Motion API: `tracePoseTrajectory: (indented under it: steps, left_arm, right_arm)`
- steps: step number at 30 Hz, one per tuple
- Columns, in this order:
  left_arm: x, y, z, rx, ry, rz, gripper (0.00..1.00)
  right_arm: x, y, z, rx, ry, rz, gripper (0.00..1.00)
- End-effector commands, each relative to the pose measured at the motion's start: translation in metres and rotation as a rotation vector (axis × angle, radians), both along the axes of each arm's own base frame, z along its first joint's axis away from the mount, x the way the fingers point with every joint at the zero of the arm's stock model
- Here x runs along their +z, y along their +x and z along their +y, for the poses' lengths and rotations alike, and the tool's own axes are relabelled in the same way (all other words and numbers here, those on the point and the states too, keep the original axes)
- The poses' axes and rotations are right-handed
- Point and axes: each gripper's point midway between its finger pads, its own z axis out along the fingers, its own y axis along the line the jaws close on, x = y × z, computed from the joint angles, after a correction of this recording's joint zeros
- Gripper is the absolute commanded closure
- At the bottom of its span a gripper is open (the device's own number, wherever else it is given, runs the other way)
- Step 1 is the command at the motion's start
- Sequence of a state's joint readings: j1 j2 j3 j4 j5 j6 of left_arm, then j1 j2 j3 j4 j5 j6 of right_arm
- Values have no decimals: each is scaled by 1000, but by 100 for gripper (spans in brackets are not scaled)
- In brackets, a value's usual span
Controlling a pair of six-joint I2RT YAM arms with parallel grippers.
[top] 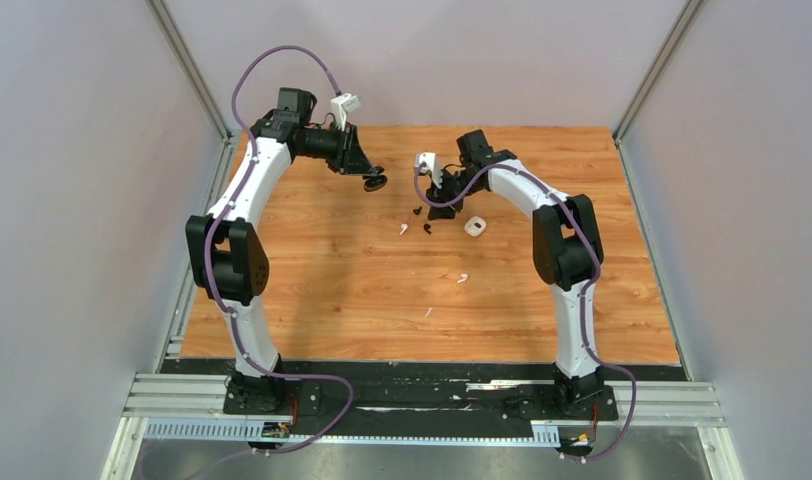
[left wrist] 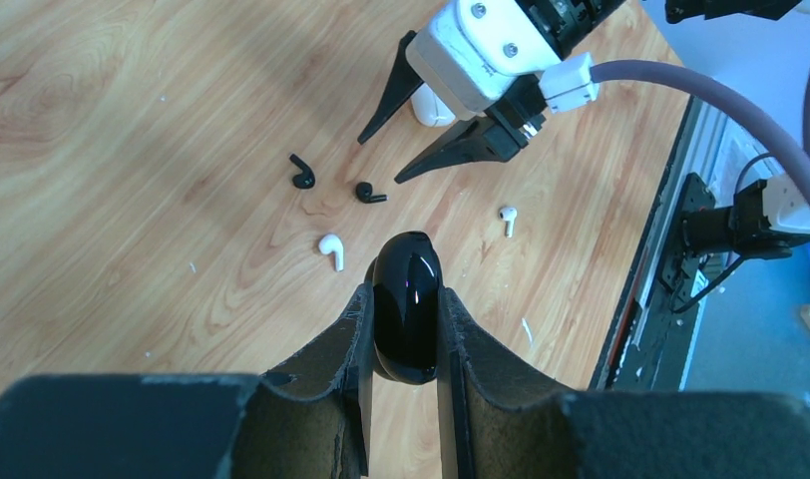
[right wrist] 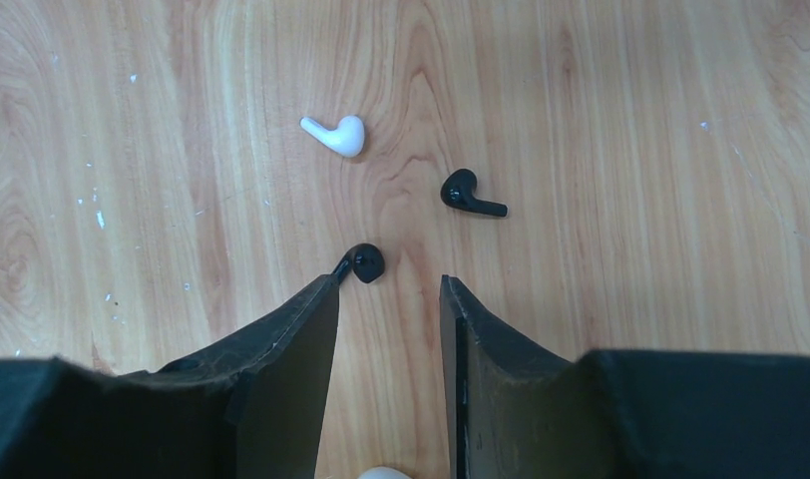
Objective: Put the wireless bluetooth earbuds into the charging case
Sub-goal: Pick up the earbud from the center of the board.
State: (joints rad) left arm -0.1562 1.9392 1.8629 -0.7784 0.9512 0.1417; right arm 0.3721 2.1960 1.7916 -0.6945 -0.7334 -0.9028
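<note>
Two robot arms work over a wooden table (top: 332, 300). A white case (top: 474, 227) lies on the wood and serves as the reference point here.

The left gripper (top: 374, 181) is clenched on a glossy black charging case (left wrist: 408, 304), whose lid looks open. It holds the case off the table, well to the left of the white case, probably parked there until a bud is ready.

All four earbuds lie loose. A black earbud (right wrist: 364, 263), a second black earbud (right wrist: 469, 196) and a white earbud (right wrist: 336, 134) sit near the white case on its left. A second white earbud (top: 463, 278) lies on the white case's arm-base side.

The right gripper (right wrist: 386, 284) is empty with its jaws apart. It points down just left of the white case, one fingertip almost touching the first black earbud (which is off-centre, not in the gap), seemingly lining up a pick.

The left arm arches high with its elbow bent. The right arm curls forward and down.
</note>
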Motion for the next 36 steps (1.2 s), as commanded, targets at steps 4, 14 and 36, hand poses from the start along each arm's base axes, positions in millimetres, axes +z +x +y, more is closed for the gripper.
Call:
tracePoseTrajectory:
  steps: [4, 14, 36]
  left_arm:
    - [44, -5, 0, 22, -52, -81, 100]
    - [41, -9, 0, 25, -50, -70, 100]
    - [34, -13, 1, 33, -53, -51, 100]
  right_arm:
    - [-4, 7, 13, 60, 15, -48, 58]
    - [-22, -3, 13, 116, -8, -13, 61]
    - [-37, -2, 17, 191, -14, 2, 67]
